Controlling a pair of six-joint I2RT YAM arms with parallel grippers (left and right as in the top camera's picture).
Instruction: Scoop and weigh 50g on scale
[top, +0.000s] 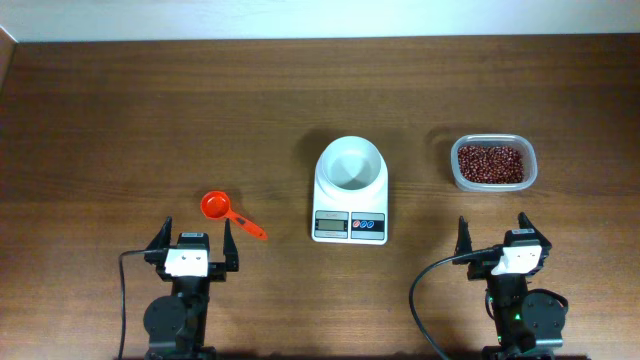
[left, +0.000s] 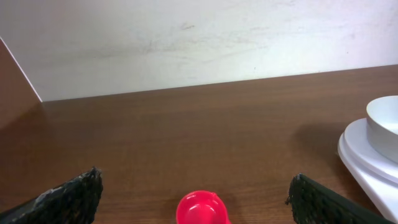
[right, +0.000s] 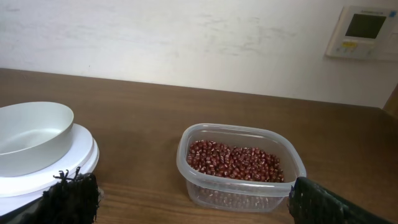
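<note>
The left gripper (top: 196, 230) and right gripper (top: 492, 226) hold nothing, fingers wide apart. The scoop (top: 213, 206) lies just ahead of the left one, easy to grab. The scale (top: 350, 205) (its bowl (top: 350, 163) empty) sits farther ahead, between both. The beans (top: 491, 163) sit ahead of the right one.

Overhead view straight down; both low wrist views forward, scale (top: 349, 225) in each.

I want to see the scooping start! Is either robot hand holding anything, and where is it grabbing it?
Nothing is held. The left gripper and the right gripper are both open and empty. The orange scoop lies ungrasped just ahead of the left one.
</note>
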